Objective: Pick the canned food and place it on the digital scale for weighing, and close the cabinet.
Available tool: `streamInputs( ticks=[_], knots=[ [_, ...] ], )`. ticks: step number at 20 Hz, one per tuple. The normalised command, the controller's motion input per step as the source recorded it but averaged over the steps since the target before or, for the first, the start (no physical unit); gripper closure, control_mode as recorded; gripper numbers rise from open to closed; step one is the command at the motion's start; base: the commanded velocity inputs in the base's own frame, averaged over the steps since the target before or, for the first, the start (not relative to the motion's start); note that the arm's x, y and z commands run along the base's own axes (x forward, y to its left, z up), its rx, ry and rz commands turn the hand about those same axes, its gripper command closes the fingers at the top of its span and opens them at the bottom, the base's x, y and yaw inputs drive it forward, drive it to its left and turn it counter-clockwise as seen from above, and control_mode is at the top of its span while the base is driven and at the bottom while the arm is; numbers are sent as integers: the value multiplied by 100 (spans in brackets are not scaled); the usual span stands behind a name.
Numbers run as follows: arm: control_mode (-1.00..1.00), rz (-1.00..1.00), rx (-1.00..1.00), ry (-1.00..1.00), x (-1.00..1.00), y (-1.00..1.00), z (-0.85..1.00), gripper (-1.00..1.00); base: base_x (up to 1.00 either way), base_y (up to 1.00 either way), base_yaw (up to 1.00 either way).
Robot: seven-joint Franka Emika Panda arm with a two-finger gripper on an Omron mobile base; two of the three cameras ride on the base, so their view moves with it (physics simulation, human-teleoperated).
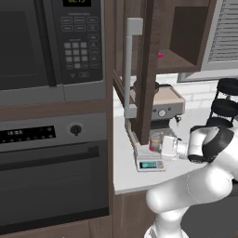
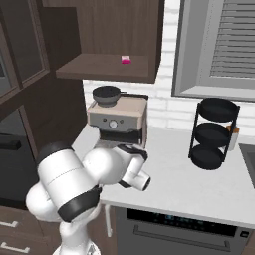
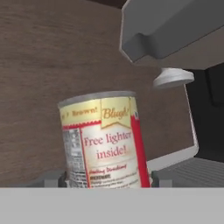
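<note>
- Your gripper [image 3: 107,179] sits around the canned food [image 3: 105,140]; you cannot tell if it grips or has let go.
- The can stands on the digital scale [image 1: 149,161], near the counter's [image 1: 123,172] front edge.
- The cabinet [image 1: 148,69] door hangs open, close beside the can.

A black microwave [image 1: 46,44] sits high on the left, with a grid of grey buttons on its panel. Right under it is a dark oven [image 1: 51,172] with a round knob and a long handle. A steel coffee machine [image 2: 118,117] stands on the white counter [image 2: 199,187] by the brick wall. Near it is a round black rack [image 2: 213,133] with three shelves. A grey window blind [image 2: 231,42] hangs above. A small pink thing [image 2: 126,60] lies on the brown shelf.
</note>
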Motion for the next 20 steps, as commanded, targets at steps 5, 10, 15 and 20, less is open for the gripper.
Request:
streamInputs(
  ticks=[5, 10, 15, 20],
  knots=[
    [-100, 0, 0, -4, -62, 0, 24, -100, 0, 0, 0],
    [-100, 0, 0, -6, -75, -1, 59, -100, 0, 0, 0],
    [-100, 0, 0, -5, -46, -4, 87, -100, 0, 0, 0],
    [-100, -2, 0, -2, -89, -4, 78, -100, 0, 0, 0]
  ],
)
